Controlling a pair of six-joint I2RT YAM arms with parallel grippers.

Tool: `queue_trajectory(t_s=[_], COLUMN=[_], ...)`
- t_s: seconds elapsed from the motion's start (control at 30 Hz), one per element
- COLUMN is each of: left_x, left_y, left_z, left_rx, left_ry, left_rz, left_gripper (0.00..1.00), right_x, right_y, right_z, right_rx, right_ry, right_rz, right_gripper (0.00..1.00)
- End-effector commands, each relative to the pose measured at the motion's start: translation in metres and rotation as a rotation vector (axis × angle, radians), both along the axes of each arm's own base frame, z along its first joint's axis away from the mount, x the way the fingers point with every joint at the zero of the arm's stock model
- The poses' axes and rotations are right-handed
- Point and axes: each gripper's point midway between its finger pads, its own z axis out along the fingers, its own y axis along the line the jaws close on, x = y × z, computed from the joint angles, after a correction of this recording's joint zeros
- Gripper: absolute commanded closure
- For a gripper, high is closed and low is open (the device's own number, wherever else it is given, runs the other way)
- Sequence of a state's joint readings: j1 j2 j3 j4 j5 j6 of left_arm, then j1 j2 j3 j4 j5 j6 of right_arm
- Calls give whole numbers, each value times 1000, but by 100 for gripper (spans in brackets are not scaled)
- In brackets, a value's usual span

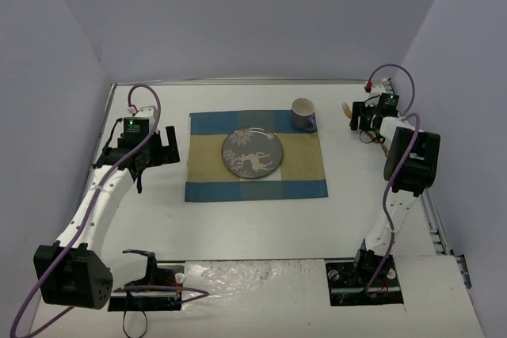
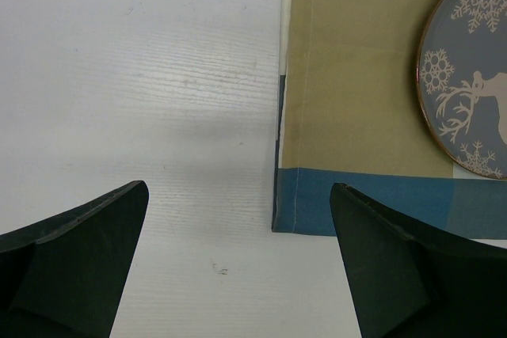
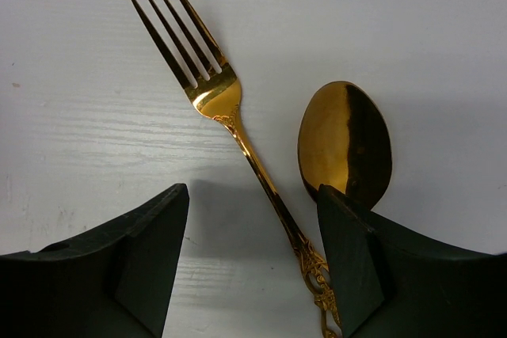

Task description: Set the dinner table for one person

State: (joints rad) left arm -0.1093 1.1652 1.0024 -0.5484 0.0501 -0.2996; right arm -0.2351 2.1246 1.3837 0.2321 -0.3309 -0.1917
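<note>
Fork [image 3: 238, 128] lay flat on dinner table [image 1: 253, 227], upper right of top view, beside spoon [image 3: 346, 140]. Right gripper [image 3: 252, 195] spread wide, straddling handle. Left gripper [image 2: 239, 186] likewise agape, empty, over placemat [image 2: 348, 116] corner. Judged fork light, stiff, slick, thin; pinch mid-handle across narrow width.

left arm [image 1: 99, 195] reaches forward | left fingers [image 2: 79, 259] spread wide, empty | right arm [image 1: 412, 160] extends forward | right fingers [image 3: 119, 267] spread wide, pointing down
</note>
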Motion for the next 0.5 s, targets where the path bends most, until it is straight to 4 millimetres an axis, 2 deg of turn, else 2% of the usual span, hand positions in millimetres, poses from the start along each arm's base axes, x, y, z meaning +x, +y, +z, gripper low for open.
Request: queue_trajectory(t_s=[0.0,0.13,0.23,0.47], left_x=[13,14,13,13], left_y=[-3,-4,-5,-6], left_z=[31,29,29,31], left_rx=[-19,-24,-26,-27], left_ry=[-93,-87,-88,-92], left_rz=[1,-5,-8,-13], left_gripper=[3,3,3,3], right_x=[14,6,1,-9], right_y=[-11,-30,-35,-53], right_z=[51,63,74,80], right_rx=[-35,-24,-11,-8], right_ry=[-139,-165,-191,-194], right_rz=[-15,-88,-100,-140], right_gripper=[38,39,39,42])
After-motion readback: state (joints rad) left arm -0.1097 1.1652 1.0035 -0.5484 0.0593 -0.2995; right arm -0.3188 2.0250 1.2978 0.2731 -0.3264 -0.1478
